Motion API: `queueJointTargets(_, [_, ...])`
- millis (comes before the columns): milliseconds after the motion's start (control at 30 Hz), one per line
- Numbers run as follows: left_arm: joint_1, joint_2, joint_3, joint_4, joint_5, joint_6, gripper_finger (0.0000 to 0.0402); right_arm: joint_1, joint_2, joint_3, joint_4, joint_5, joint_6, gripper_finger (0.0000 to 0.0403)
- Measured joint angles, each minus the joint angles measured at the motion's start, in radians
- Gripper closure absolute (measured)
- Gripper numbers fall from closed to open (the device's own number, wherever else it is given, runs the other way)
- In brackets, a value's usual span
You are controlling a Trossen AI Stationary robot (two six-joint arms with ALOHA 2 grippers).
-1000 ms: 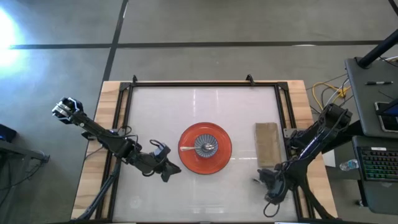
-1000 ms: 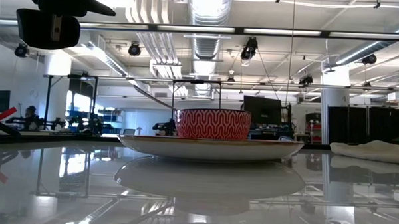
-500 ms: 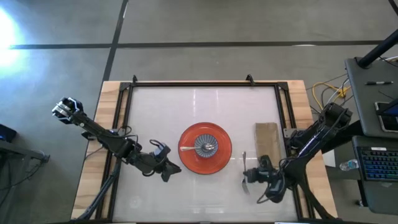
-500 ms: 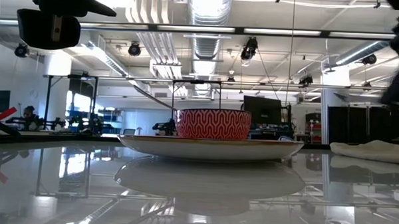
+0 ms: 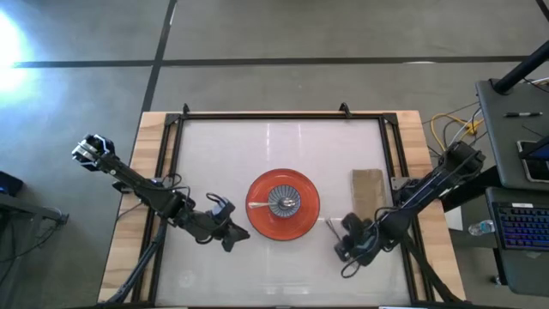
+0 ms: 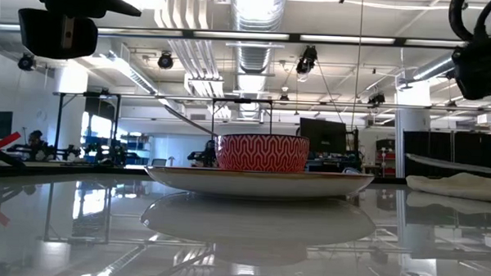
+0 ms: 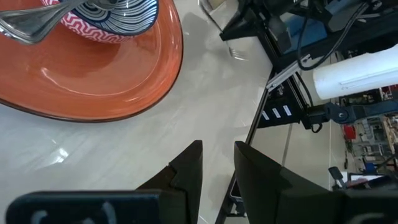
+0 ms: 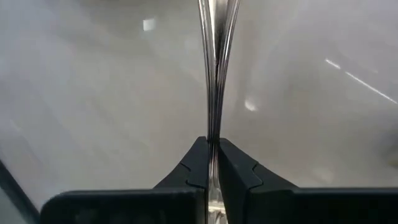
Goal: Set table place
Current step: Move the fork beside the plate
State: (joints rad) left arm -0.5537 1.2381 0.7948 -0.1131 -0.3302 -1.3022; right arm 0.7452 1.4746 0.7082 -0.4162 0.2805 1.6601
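Observation:
On the white table (image 5: 223, 154) stands an orange plate (image 5: 262, 225) with a red-patterned bowl (image 5: 284, 202) on it and a spoon (image 5: 260, 204) lying in the bowl. A tan napkin (image 5: 367, 199) lies flat to the plate's right. My right gripper (image 5: 341, 242) is between the plate and the napkin, near the napkin's near end, shut on a thin metal fork (image 5: 331, 226). My left gripper (image 5: 232, 237) is just left of the plate, slightly open and empty; the left wrist view (image 7: 217, 163) shows the plate (image 7: 93, 87) ahead of it. My right gripper pinches the fork's handle (image 8: 213, 134) between its two fingers, which close on its narrow edges. The fork runs straight on ahead of the fingers, its broad face to the wrist camera. Its handle end points toward the table's far side, beside the napkin.
The table's black frame runs along the far edge (image 5: 274, 115) and both sides. A grey desk with keyboards (image 5: 519, 223) stands beyond the right edge. Bare white top lies left of the plate and along the near edge (image 5: 283, 283).
My right gripper has carried the fork from near the table's right near corner toward the plate, coming to the gap between plate and napkin. The fork has swung round with it, its free end now toward the far edge. My right gripper now shows in the low view.

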Motion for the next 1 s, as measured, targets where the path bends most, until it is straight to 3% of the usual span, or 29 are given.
queueJointTargets(167, [0.000, 0.000, 0.000, 0.000, 0.000, 0.000, 0.0324, -0.010, 0.007, 0.000, 0.000, -0.199, -0.144, 0.0390])
queueJointTargets(267, [0.000, 0.000, 0.000, 0.000, 0.000, 0.000, 0.0324, -0.023, 0.017, 0.000, -0.002, -0.254, -0.190, 0.0390])
queueJointTargets(433, [0.000, 0.000, 0.000, 0.000, 0.000, 0.000, 0.0324, -0.051, 0.021, 0.000, -0.002, -0.261, -0.223, 0.0377])
queueJointTargets(733, [-0.020, 0.000, 0.003, 0.000, 0.006, 0.000, 0.0324, -0.056, 0.020, 0.003, 0.001, -0.294, -0.168, 0.0281])
queueJointTargets(833, [-0.022, 0.000, 0.003, 0.000, 0.008, 0.002, 0.0324, -0.044, 0.004, 0.029, 0.000, -0.236, -0.052, 0.0262])
queueJointTargets(1000, [-0.023, -0.002, -0.001, -0.020, 0.011, 0.083, 0.0324, -0.028, -0.042, 0.100, -0.038, -0.023, 0.155, 0.0264])
